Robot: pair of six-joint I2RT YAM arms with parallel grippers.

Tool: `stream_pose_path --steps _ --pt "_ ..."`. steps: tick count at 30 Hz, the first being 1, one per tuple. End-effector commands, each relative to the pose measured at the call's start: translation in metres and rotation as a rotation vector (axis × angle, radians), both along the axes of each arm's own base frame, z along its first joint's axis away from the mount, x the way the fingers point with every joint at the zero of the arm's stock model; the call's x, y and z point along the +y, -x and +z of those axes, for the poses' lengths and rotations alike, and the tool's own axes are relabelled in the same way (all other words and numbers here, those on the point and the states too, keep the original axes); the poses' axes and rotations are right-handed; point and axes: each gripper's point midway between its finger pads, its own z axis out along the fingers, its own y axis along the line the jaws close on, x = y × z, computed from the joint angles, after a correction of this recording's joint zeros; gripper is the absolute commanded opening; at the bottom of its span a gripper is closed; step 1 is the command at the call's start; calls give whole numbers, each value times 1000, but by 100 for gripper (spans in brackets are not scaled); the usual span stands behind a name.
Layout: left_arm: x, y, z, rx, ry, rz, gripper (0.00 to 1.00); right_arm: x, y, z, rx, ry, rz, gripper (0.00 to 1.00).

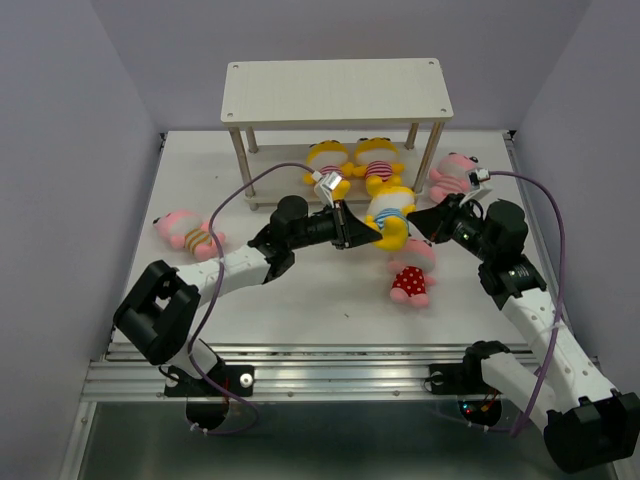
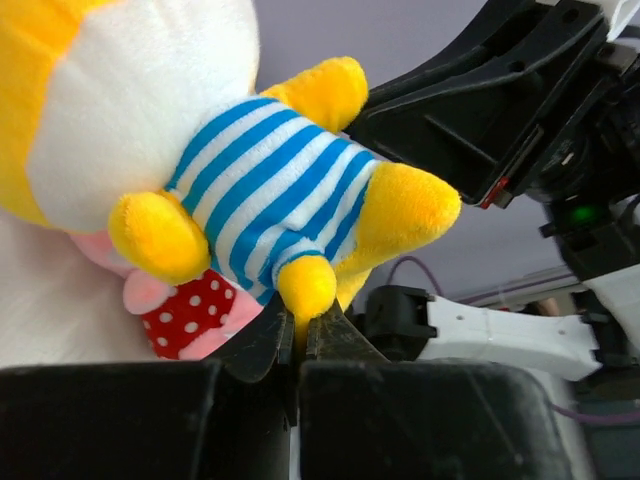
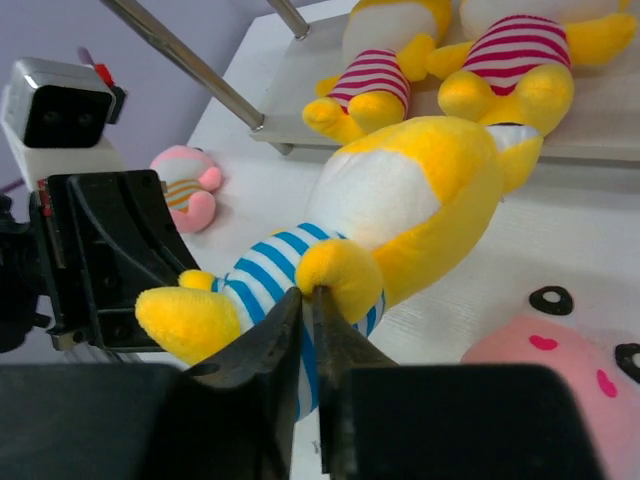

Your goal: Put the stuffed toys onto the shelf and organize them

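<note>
Left end effector and right end effector both pinch the blue-striped yellow toy, which half-hides the polka-dot toy.

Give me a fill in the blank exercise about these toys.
The left gripper and right gripper both pinch the yellow toy striped white and ____.
The shelf holds ____ red-striped yellow toys on its lower board.
The pink toy nearest the arm bases wears red with white ____.
Missing: blue; two; dots.
</note>
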Motion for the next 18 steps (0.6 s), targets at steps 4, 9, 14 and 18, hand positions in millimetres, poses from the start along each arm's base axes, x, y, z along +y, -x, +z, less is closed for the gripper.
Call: stream_pose_path --steps 4,9,14,18 --pt "25 -3 19 -477 -147 48 0 -6 -5 13 -42 0 -52 51" --pt "52 -9 15 -696 -323 89 0 -12 -7 16 -48 -5 -98 93" --pt "95 -14 9 -851 -491 204 0 -26 -4 14 -46 27 -174 100" --pt "118 -20 0 -933 -615 228 0 -30 -4 13 -46 33 -195 100"
